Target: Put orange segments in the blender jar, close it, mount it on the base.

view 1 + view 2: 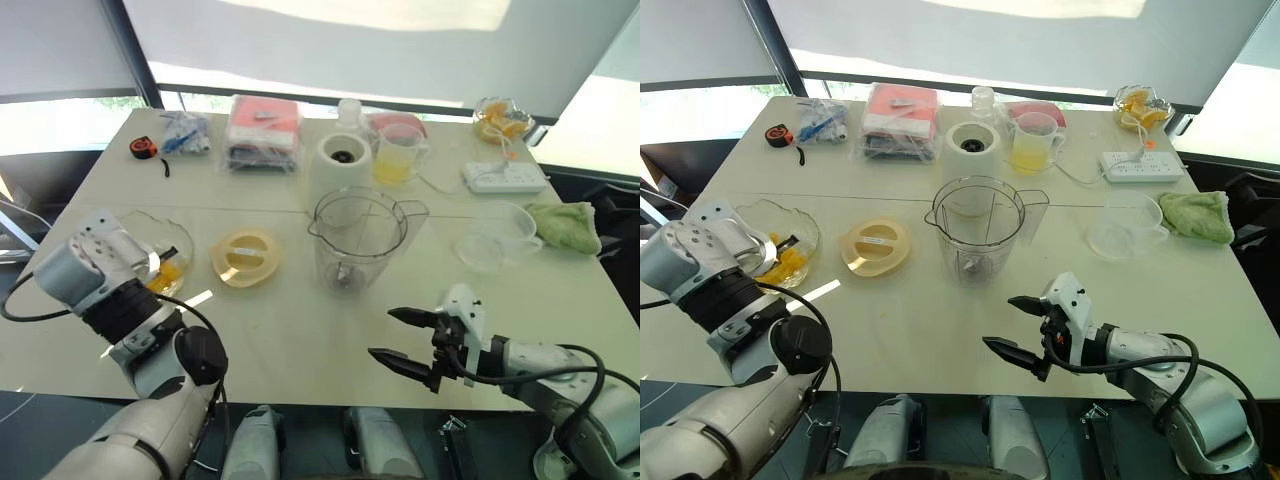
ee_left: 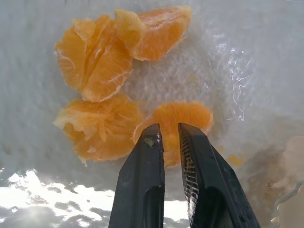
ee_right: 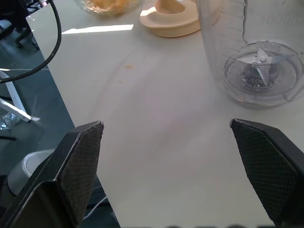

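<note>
My right gripper hangs nearest me over the front of the table, at about five o'clock, its two black fingers spread wide with nothing between them. In its wrist view the bare tabletop lies between the pads, with the jar's bladed bottom just beyond.

At about eight o'clock my left gripper points down into the glass bowl near the table's left edge. Its fingers stand almost together, only a thin gap between the tips. They sit just over the orange segments lying in the bowl; whether a piece is pinched, I cannot tell.

Just right of the bowl the cream lid lies flat on the table. At the centre stands the blender jar, upright and open-topped, spout to the left, dark blade at its bottom and no fruit in it. At two o'clock from it rests a second clear bowl, with a green cloth just beyond to the right.

Right behind the jar stands the base, white, black socket up. Beside it at its right is a jug of yellow juice, then a white power strip. Along the far edge, from ten to one o'clock, lie an orange tape measure, a bag of small items, a wrapped red-and-white pack and another bowl of fruit.
</note>
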Controlling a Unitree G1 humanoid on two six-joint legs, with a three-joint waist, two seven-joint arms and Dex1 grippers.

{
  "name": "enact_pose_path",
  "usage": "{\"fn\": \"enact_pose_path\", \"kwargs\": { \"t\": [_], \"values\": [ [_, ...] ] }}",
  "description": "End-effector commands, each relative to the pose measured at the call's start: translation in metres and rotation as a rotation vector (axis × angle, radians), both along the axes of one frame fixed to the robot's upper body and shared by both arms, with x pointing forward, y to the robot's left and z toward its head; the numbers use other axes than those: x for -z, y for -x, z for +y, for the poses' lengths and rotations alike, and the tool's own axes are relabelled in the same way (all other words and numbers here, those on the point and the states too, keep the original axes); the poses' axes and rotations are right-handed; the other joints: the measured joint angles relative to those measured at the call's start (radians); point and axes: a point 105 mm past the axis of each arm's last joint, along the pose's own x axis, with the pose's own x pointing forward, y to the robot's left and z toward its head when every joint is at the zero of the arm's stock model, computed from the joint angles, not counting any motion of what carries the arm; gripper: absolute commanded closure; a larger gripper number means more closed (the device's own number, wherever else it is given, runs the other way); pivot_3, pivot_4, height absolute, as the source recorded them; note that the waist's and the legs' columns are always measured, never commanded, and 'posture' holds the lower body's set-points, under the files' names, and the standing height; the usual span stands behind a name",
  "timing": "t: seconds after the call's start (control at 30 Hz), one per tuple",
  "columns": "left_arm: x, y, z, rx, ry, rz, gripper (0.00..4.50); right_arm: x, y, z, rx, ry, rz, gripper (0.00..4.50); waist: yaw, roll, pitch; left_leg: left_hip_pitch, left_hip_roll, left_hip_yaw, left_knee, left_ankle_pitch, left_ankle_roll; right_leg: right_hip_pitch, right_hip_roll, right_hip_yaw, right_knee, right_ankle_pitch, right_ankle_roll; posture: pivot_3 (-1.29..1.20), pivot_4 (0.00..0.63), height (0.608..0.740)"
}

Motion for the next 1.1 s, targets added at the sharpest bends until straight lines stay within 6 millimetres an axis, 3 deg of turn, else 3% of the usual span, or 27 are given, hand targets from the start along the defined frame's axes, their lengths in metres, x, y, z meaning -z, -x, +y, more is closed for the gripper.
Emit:
{"fn": "enact_pose_path", "kwargs": {
  "t": [0.03,0.17,0.87,0.97,1.07,1.1],
  "values": [
    [-0.010,0.001,0.007,0.004,-0.043,-0.014,2.64,-0.005,-0.001,0.003,-0.017,-0.012,-0.032,0.00,-0.001,0.000,0.000,0.000,0.000,0.000,0.000,0.000,0.000,0.000,0.000,0.000,0.000,0.000,0.000,0.00,0.150,0.740],
    [-0.010,-0.004,0.007,0.048,-0.045,-0.009,0.60,-0.005,-0.001,0.002,-0.014,-0.010,-0.033,0.00,-0.001,0.000,0.000,0.000,0.000,0.000,0.000,0.000,0.000,0.000,0.000,0.000,0.000,0.000,0.000,0.00,0.150,0.740],
    [0.033,-0.019,-0.007,0.168,0.044,0.107,0.60,-0.005,-0.002,0.003,0.013,0.001,-0.063,0.00,0.001,0.000,0.000,0.000,0.000,0.000,0.000,0.000,0.000,0.000,0.000,0.000,0.000,0.000,0.000,0.00,0.150,0.740],
    [0.034,-0.019,-0.005,0.161,0.034,0.111,1.42,-0.005,-0.003,0.002,0.023,0.000,-0.068,0.00,0.001,0.000,0.000,0.000,0.000,0.000,0.000,0.000,0.000,0.000,0.000,0.000,0.001,0.000,0.000,0.00,0.150,0.740],
    [0.033,-0.018,-0.004,0.157,0.030,0.110,2.88,-0.004,-0.004,0.002,0.027,0.001,-0.070,0.00,0.001,0.000,0.000,0.000,0.000,0.000,0.000,0.000,0.000,0.000,0.000,0.000,0.001,0.000,0.000,0.00,0.150,0.740],
    [0.033,-0.018,-0.004,0.156,0.029,0.109,2.88,-0.004,-0.004,0.002,0.028,0.001,-0.070,0.00,0.001,0.000,0.000,0.000,0.000,0.000,0.000,0.000,0.000,0.000,0.000,0.000,0.001,0.000,0.001,0.00,0.150,0.740]
  ]
}}
